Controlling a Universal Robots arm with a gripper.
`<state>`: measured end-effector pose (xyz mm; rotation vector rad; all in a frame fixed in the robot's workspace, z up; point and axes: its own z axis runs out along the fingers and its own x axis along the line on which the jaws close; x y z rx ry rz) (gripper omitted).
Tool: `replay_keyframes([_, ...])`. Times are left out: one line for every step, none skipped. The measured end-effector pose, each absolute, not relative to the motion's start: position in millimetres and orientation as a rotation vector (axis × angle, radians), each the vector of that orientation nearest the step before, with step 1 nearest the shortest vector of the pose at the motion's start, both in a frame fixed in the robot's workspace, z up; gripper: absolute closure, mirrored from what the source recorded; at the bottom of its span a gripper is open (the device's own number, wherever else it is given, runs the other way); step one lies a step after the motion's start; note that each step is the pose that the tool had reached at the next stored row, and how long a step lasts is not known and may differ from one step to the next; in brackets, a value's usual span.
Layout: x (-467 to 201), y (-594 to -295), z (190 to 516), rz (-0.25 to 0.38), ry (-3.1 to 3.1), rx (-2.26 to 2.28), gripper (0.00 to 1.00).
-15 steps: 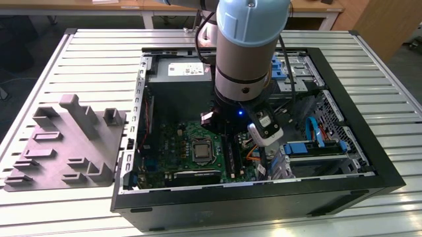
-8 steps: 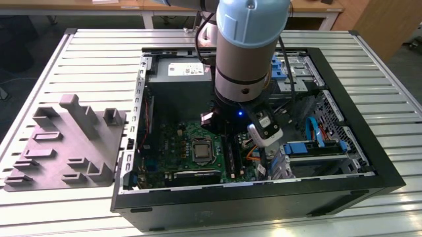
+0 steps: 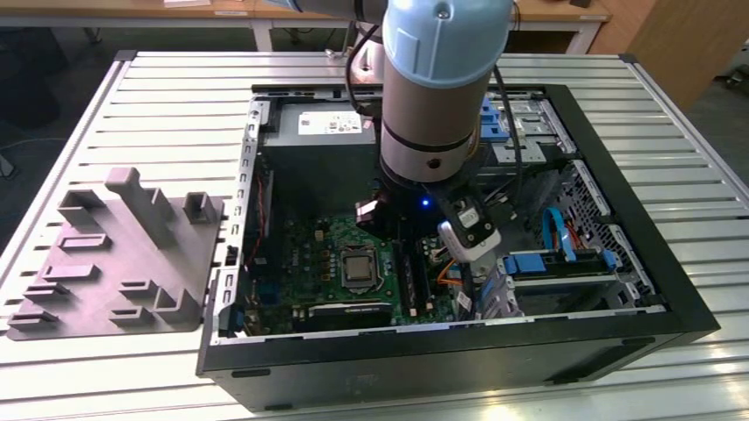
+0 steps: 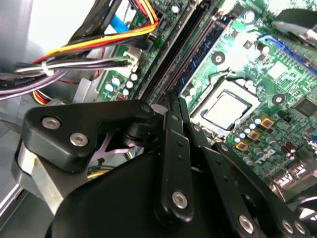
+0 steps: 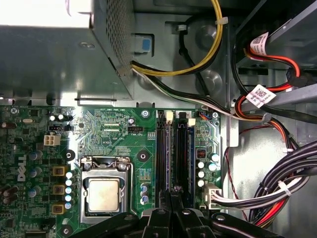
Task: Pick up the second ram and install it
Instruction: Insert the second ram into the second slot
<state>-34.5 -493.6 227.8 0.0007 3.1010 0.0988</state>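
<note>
**Pincer closed on memory strip at the motherboard slots**

Item 1. In the second wrist view the pincer [image 4: 173, 101] is drawn narrow. Its two black metal fingers [image 4: 170, 124] lie close together, one on either face of the second ram [image 4: 200, 57], a slim dark-blue circuit-board strip. The strip stands on edge in line with the long black memory slots [image 5: 184, 148], on the side nearest the square silver processor socket [image 5: 105, 193]. How deep it sits in the slot cannot be told.

Item 2. Slots and socket belong to the green motherboard [image 5: 111, 129]. In the exterior view the slots lie at three o'clock from the socket.

Item 3. The grey metal power-supply box [image 3: 316, 132] stands at twelve o'clock from the motherboard. A bundle of yellow, black and red cables [image 5: 198, 64] runs from it past the far end of the slots.

Item 4. Blue plastic drive caddies [image 3: 562, 263] sit at three o'clock inside the open black computer case [image 3: 468, 360]. The silver and pale-blue arm [image 3: 439, 96] reaches down into the case from twelve o'clock.

Item 5. The case lies on a slatted light-metal table [image 3: 175, 96]. A grey moulded parts fixture [image 3: 117, 263] rests on the table at nine o'clock from the case, just beside its wall.
</note>
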Motion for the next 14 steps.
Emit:
replay_keyframes([-34.5, -493.6, 227.8, 0.099, 3.101, 0.001, 0.89])
replay_keyframes([-34.5, -493.7, 227.8, 0.099, 3.101, 0.001, 0.89])
replay_keyframes([-34.5, -493.7, 227.8, 0.099, 3.101, 0.001, 0.89])
replay_keyframes([-34.5, -493.6, 227.6, 0.099, 3.101, 0.001, 0.89])
replay_keyframes([-34.5, -493.6, 227.0, 0.099, 3.101, 0.001, 0.89])
replay_keyframes([-34.5, -493.6, 226.9, 0.099, 3.101, 0.001, 0.89])
replay_keyframes([-34.5, -493.6, 226.9, 0.099, 3.101, 0.001, 0.89])
replay_keyframes([-34.5, -493.7, 226.9, 0.098, 3.101, 0.001, 0.89])
replay_keyframes([-34.5, -493.7, 226.9, 0.099, 3.101, 0.001, 0.89])
replay_keyframes([-34.5, -493.7, 226.9, 0.098, 3.101, 0.001, 0.89])
replay_keyframes([-34.5, -493.7, 226.6, 0.099, 3.101, 0.001, 0.89])
replay_keyframes([-34.5, -493.6, 225.6, 0.1, 3.101, 0.001, 0.89])
replay_keyframes([-34.5, -493.6, 225.2, 0.099, 3.101, 0.001, 0.89])
replay_keyframes([-34.5, -493.6, 225.2, 0.099, 3.101, 0.001, 0.89])
